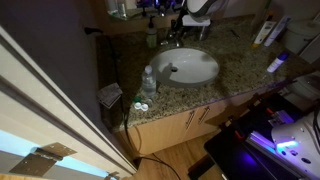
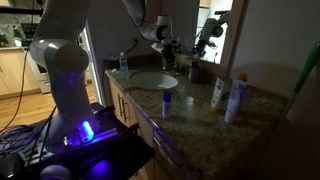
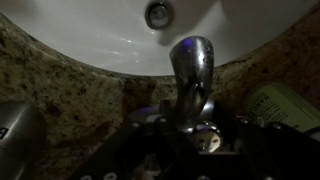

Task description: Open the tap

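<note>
Your gripper hovers right at the small shiny chrome tap, whose spout points ahead over the white oval basin. No water shows, so the opening remains undone. The jaws are half open; I cannot tell whether they are closing.

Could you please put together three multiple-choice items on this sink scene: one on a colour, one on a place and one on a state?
1. The basin is: A black; B white; C green.
2. The gripper is: A at the tap behind the basin; B down inside the basin; C far off to one side of it.
3. The clear bottle is: A lying in the basin; B held by the gripper; C upright on the counter beside the basin.

Answers:
1 B: the bowl shows white in every view.
2 A: the wrist view has the tap right in front of it.
3 C: it stands by the basin's rim in an exterior view.
</note>
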